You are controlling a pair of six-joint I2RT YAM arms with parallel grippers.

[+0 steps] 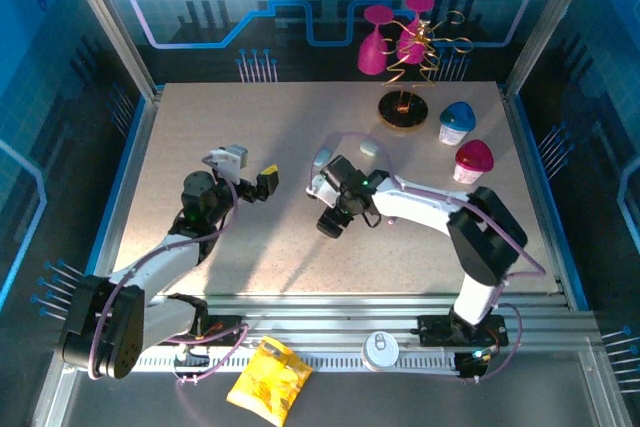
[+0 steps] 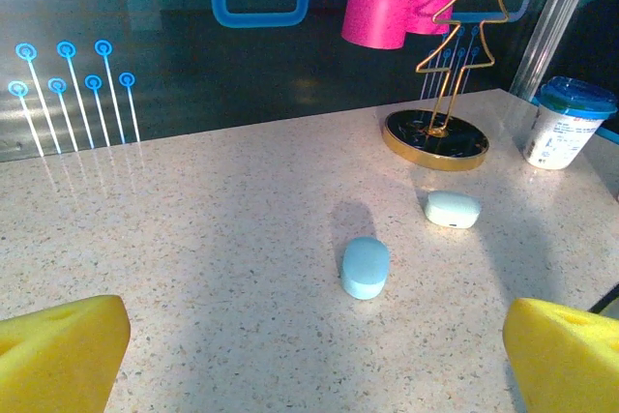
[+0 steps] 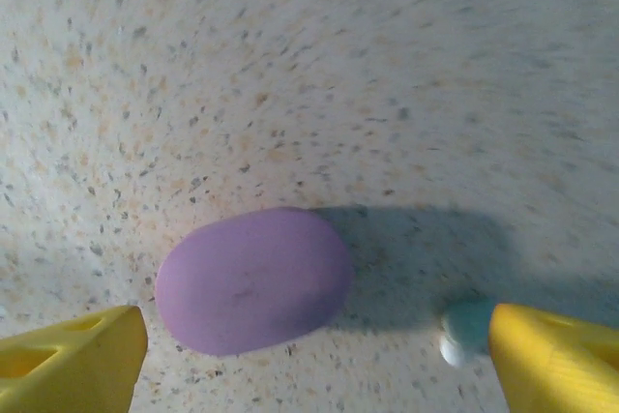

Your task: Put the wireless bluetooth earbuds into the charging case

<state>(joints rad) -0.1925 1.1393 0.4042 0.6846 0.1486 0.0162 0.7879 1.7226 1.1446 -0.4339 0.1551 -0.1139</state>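
Note:
A closed purple pebble-shaped case (image 3: 253, 280) lies on the speckled table between the yellow fingers (image 3: 73, 360) of my right gripper (image 3: 314, 340). The jaws stand wide and clear of it, so the gripper is open. A tiny pale blue earbud (image 3: 464, 328) rests on the table against the right-hand finger, partly hidden by it. In the top view the right gripper (image 1: 332, 219) points down at mid-table. My left gripper (image 2: 314, 365) hovers open with nothing between its pads, left of centre (image 1: 262, 184). Ahead of it lie a closed pale blue case (image 2: 366, 266) and a whitish case (image 2: 452, 209).
A gold wire stand on a round base (image 1: 403, 110) with pink glasses (image 1: 378, 42) stands at the back. A blue-lidded cup (image 1: 457, 123) and a pink-lidded cup (image 1: 473, 160) sit at the back right. A yellow bag (image 1: 268, 377) and a round tin (image 1: 380, 350) lie by the front rail.

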